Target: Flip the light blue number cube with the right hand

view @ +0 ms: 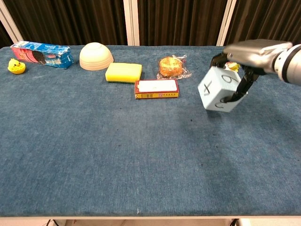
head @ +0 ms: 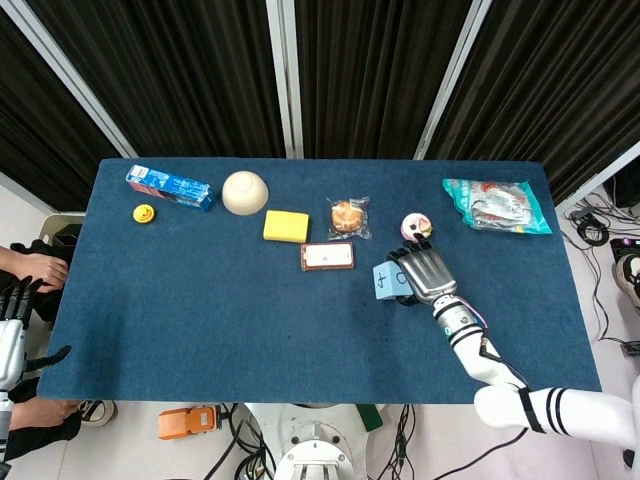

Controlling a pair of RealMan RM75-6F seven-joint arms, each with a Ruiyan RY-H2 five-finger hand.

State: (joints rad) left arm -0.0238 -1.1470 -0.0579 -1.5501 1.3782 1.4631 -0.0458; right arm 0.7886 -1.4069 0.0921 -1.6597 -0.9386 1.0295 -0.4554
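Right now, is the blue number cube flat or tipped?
Tipped: the light blue number cube is tilted just above the desk, gripped by the right hand.

My desk (head: 200, 300) is a rectangular surface covered in dark blue fabric. Along its far edge, from my left: a blue carton (head: 168, 187) lying flat, with a small yellow duck toy (head: 144, 213) just in front of it; an upturned cream bowl (head: 245, 192); a yellow sponge (head: 286, 226) near the bowl; a wrapped bun (head: 347, 216); a pink-and-white doughnut (head: 414, 226); a teal snack bag (head: 497, 205) at the far right corner. A flat red-edged box (head: 327, 257) lies just in front of the sponge and bun, apart from both. All of these rest directly on the fabric
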